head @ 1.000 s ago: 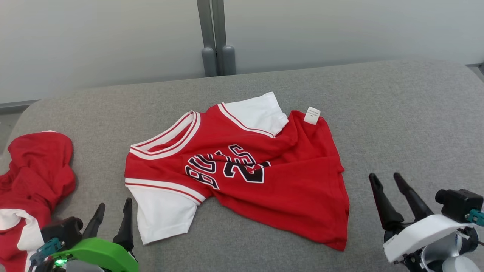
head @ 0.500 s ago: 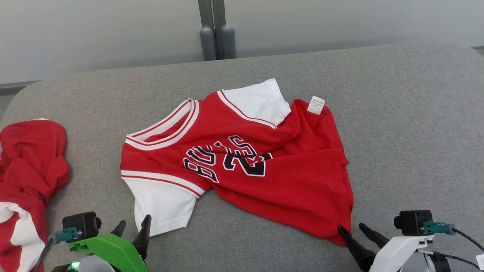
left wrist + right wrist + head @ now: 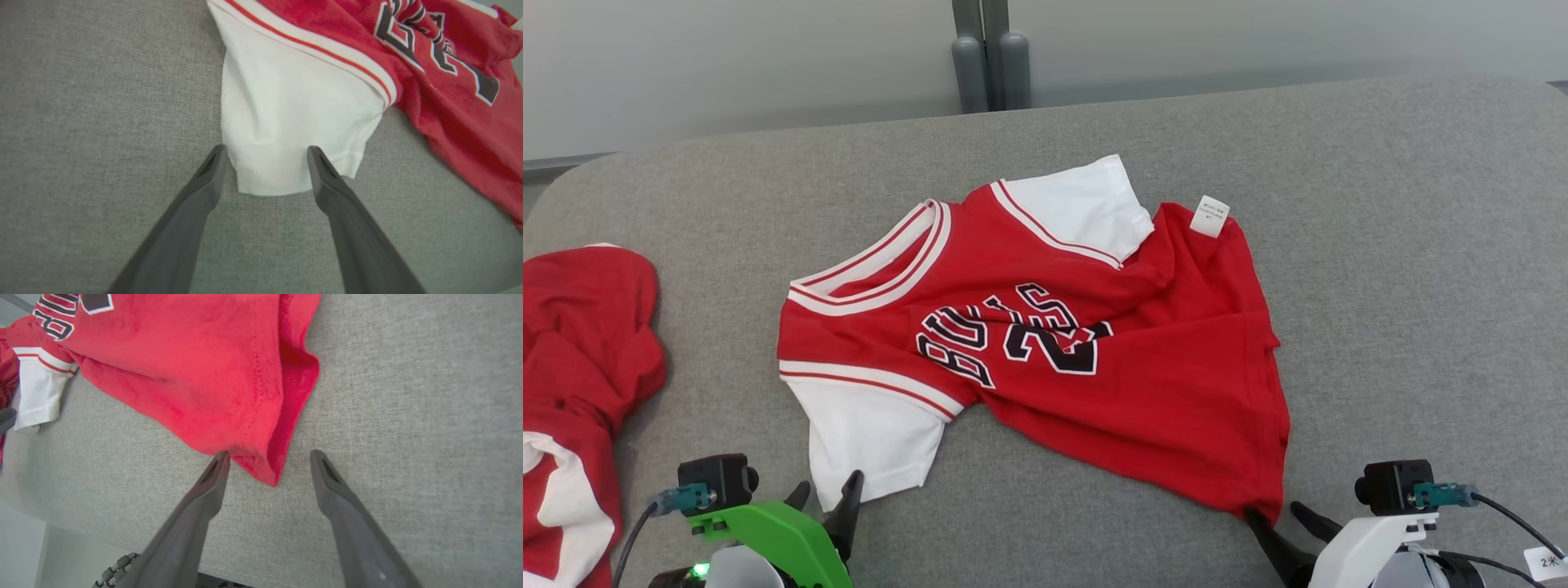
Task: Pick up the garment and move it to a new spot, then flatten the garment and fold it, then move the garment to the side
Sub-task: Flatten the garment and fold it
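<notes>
fingers [image 3: 184, 228] spread astride garment [image 3: 1160, 392] edges

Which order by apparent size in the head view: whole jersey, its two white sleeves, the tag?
1. jersey
2. near sleeve and far sleeve: look alike, and the near one is closer to the camera, so unranked
3. tag

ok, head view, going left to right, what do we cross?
Crumpled red garment → left gripper → red jersey → right gripper.
</notes>
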Tool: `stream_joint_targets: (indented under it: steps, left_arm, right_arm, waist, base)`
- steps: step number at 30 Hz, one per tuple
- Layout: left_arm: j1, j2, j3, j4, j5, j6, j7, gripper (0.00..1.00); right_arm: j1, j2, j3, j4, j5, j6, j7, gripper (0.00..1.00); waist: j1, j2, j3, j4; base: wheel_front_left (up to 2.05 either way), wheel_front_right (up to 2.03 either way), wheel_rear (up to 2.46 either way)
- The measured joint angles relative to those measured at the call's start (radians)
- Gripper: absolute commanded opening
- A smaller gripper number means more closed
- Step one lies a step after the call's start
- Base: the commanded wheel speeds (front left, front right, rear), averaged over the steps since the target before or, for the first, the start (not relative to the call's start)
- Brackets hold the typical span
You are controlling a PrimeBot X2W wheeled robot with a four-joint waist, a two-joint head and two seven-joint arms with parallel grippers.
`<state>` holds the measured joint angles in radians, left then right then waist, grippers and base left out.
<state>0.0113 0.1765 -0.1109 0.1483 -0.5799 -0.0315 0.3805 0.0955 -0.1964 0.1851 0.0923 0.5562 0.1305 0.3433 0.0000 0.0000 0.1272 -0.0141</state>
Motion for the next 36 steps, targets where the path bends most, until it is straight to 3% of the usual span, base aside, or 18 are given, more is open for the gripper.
stream_joint_targets:
  steps: [14,16,18,19,20,21,22,28,36]
  left_arm:
    - [-0.055,0.007,-0.004,0.123,-0.009,-0.004,-0.002,1.0]
    - [-0.059,0.009,-0.004,0.135,-0.015,-0.01,-0.004,1.0]
    - [-0.063,0.008,-0.005,0.147,-0.023,-0.013,-0.01,1.0]
    - [-0.065,0.008,-0.005,0.154,-0.025,-0.017,-0.012,0.96]
    - [-0.067,0.008,-0.007,0.162,-0.026,-0.021,-0.013,0.47]
    - [-0.069,0.008,-0.008,0.17,-0.026,-0.023,-0.013,0.32]
    - [-0.069,0.009,-0.01,0.176,-0.026,-0.026,-0.014,0.0]
    - [-0.068,0.01,-0.009,0.167,-0.031,-0.034,-0.051,0.0]
    - [-0.063,0.026,0.009,0.046,-0.028,-0.032,-0.093,0.0]
  right_arm:
    - [-0.039,0.018,0.055,0.033,0.006,0.0,-0.031,1.0]
    - [-0.042,0.017,0.059,0.039,0.008,0.0,-0.038,0.91]
    - [-0.045,0.015,0.063,0.047,0.013,0.0,-0.044,0.73]
    - [-0.047,0.015,0.066,0.05,0.013,0.0,-0.046,0.61]
    - [-0.049,0.014,0.07,0.053,0.016,0.0,-0.048,0.36]
    - [-0.05,0.013,0.074,0.054,0.018,0.0,-0.05,0.23]
    - [-0.051,0.011,0.079,0.054,0.023,0.0,-0.057,0.01]
    - [-0.061,-0.007,0.082,0.042,0.038,0.0,-0.108,0.0]
    - [-0.08,-0.039,0.07,-0.028,0.071,0.0,-0.21,0.0]
  waist:
    - [0.0,0.0,0.017,-0.011]
    - [0.0,0.0,0.017,-0.011]
    - [0.0,0.0,0.015,-0.011]
    - [0.0,0.0,0.014,-0.01]
    - [0.0,0.0,0.012,-0.01]
    - [0.0,0.0,0.01,-0.01]
    - [0.0,0.0,0.007,-0.009]
    - [0.0,0.0,-0.002,-0.006]
    - [0.0,0.0,-0.016,0.001]
  base:
    - [0.0,0.0,0.0]
    - [0.0,0.0,0.0]
    - [0.0,0.0,0.0]
    - [0.0,0.0,0.0]
    - [0.0,0.0,0.0]
    - [0.0,0.0,0.0]
    - [0.0,0.0,0.0]
    - [0.0,0.0,0.0]
    - [0.0,0.0,0.0]
